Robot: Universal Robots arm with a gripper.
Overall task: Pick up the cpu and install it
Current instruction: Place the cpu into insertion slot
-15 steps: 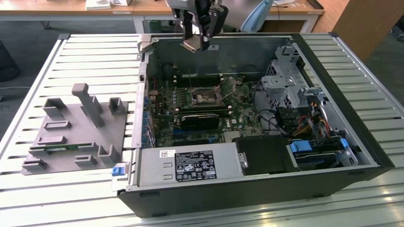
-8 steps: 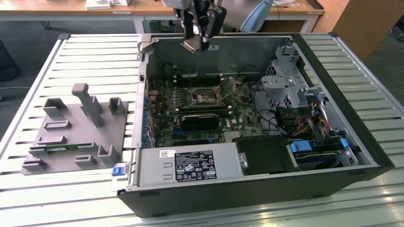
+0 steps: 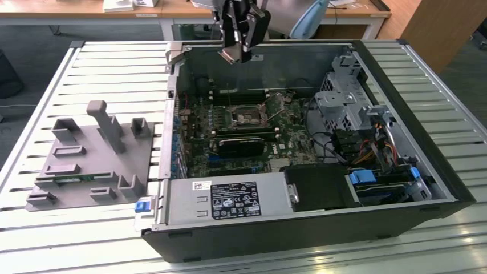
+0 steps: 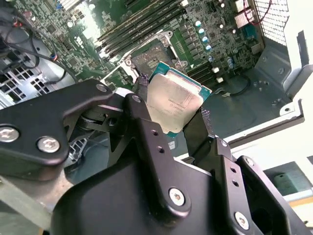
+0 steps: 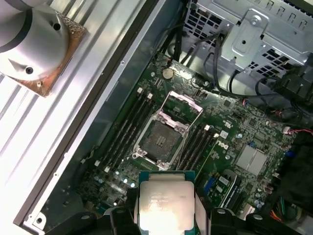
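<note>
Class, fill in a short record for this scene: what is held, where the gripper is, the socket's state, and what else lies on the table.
Held: the cpu, clamped between the fingers of the gripper
Gripper position: above the open computer case
Socket: open, frame raised, no chip seated
Also on the table: grey fixture, beside the case at the exterior view's left

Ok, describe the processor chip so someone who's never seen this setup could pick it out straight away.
Find the open black computer case lying on the slatted metal table; above its green motherboard hangs the robot's black gripper. Pinched between its fingers is the cpu, a flat square chip with a shiny silver-grey top and teal rim, the only chip held off the board.
</note>
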